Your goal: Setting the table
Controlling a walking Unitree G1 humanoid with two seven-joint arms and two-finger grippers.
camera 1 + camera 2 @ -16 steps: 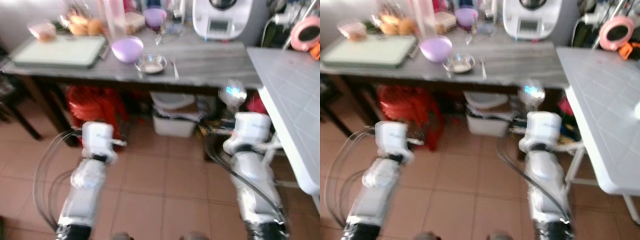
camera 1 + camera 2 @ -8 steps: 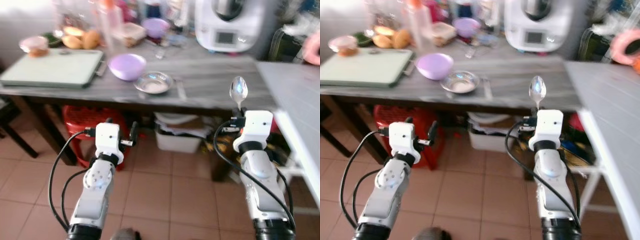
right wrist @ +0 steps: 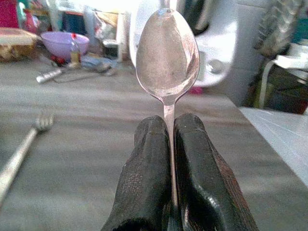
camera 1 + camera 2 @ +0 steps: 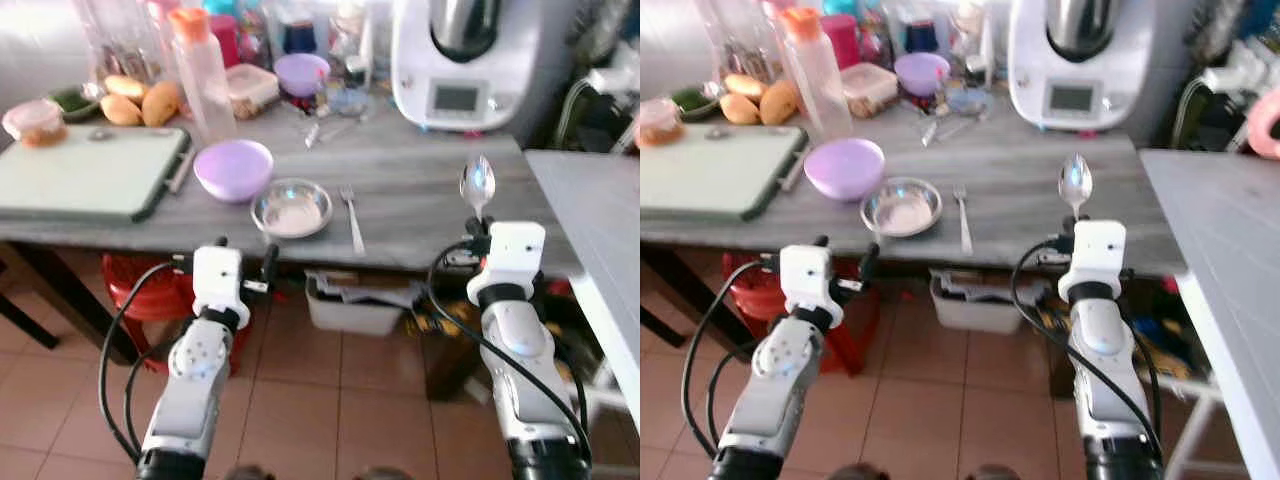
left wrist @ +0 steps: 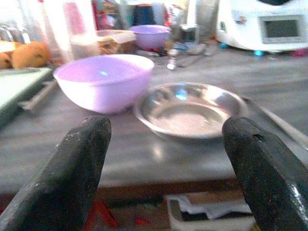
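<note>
We hold a metal spoon [image 4: 477, 184] upright in our right end effector [image 4: 478, 226], its two black fingers [image 3: 149, 159] clenched on the handle just under the bowl, which stands up over the front edge of the grey tabletop [image 4: 420, 200]. On that tabletop, to the left of the spoon, a fork [image 4: 351, 215] lies with its tines pointing away from us. Just beside the fork sits a small empty steel dish [image 4: 292, 208], and close behind the dish on its left is a lilac bowl [image 4: 233, 168].

Our left end effector [image 4: 243, 265] hangs in front of the table edge, below the dish, with its fingers [image 5: 77, 168] spread wide and nothing between them.

Farther left lies a pale green cutting board [image 4: 85, 172]. Behind the bowl stands a clear bottle with an orange cap [image 4: 200, 75]. A second, smaller purple bowl [image 4: 302, 72] and a white kitchen machine [image 4: 462, 55] stand along the back. A white table [image 4: 600, 230] adjoins on the right.
</note>
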